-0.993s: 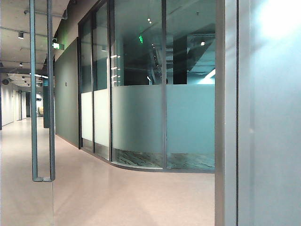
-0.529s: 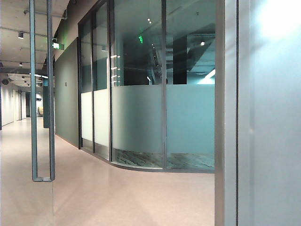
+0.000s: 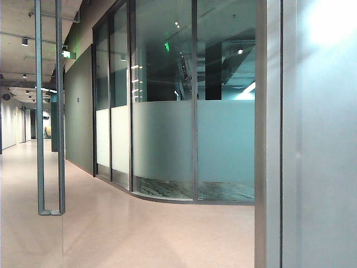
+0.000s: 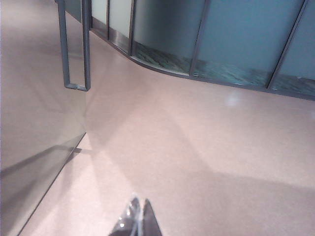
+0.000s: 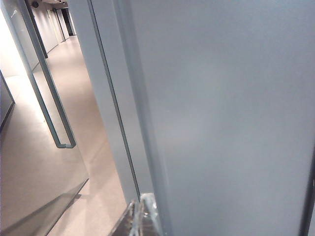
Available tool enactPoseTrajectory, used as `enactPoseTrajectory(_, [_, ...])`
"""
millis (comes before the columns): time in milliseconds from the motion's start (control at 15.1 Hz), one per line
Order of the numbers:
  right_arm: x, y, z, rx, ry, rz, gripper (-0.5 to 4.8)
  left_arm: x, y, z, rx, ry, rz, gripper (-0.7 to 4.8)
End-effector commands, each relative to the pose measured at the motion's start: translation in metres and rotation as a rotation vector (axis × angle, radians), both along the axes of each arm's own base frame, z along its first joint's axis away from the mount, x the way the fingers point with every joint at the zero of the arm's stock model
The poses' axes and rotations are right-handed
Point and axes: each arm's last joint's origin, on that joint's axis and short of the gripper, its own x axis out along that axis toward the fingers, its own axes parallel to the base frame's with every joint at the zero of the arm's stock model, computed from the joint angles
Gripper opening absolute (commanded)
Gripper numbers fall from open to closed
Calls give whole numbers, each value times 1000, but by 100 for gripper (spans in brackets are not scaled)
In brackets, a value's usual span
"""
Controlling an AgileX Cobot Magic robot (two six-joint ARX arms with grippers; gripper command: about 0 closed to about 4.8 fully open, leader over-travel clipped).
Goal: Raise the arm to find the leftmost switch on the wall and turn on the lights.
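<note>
No switch showed in any view, so the search was only starting. The left hand (image 4: pixel 136 216) hung low over the floor (image 4: pixel 197 147), fingers pinched together. The right hand (image 5: pixel 140 216), also pinched, sat beside the grey wall (image 5: pixel 231 123). An arm probably needed raising next.

Exterior view: set low, level, facing along a corridor toward a curved glass partition (image 3: pixel 167 139); neither arm appears in it. Left wrist view: looks steeply down onto the floor (image 4: pixel 197 147), left gripper (image 4: pixel 138 219) tips pressed together at the frame edge. Right wrist view: sits close against a pale wall (image 5: pixel 231 108), right gripper (image 5: pixel 140 216) tips together beside it. All three views share the door handle (image 3: pixel 50 111) on the glass door
</note>
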Motion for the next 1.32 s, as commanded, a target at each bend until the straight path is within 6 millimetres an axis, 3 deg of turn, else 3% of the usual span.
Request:
enactPoseTrajectory(66, [-1,0,2,2,-14,3,-1,0,0,3,29,-22,-13,-5])
enactPoseTrajectory(1324, [-1,0,2,2,-14,3,-1,0,-2,6,114,-60,-71,-5])
